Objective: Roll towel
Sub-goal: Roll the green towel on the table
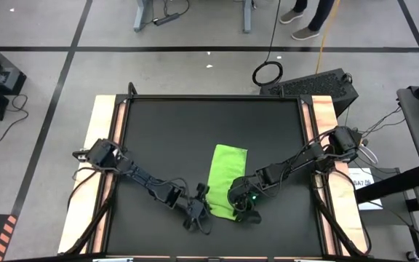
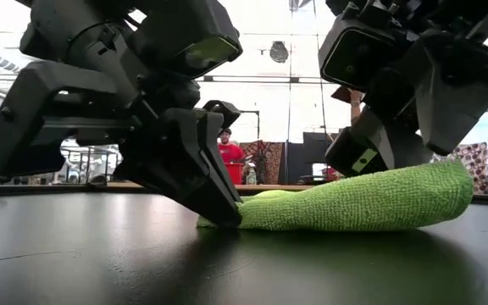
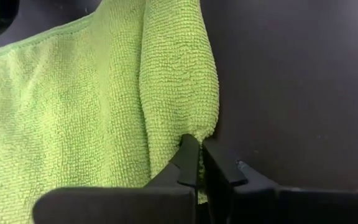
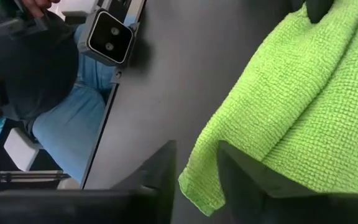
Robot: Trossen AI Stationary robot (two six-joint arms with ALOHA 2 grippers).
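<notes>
The lime-green towel [image 1: 228,180] lies as a long folded strip on the black table, running from far to near. My left gripper [image 1: 198,209] is at its near left corner, shut on the cloth [image 3: 193,163]. My right gripper [image 1: 247,211] is at the near right corner, open; in the right wrist view its fingers [image 4: 197,180] stand on either side of that corner [image 4: 199,190]. In the low view the towel [image 2: 371,203] lies on the table, thicker at its right end. My left gripper pinches a folded-over edge of the towel [image 3: 188,127] between its two fingertips, at the near left corner. The fingers slant down from the table's left. The pinched part sits low at the table [image 2: 227,219], and the rest of the towel lies flat behind it.
The black mat has wooden strips along its left [image 1: 104,145] and right [image 1: 324,124] sides. There is free mat far of the towel and to both sides. A small camera [image 4: 110,34] sits at the table edge, with a person in blue trousers [image 4: 73,118] beyond it.
</notes>
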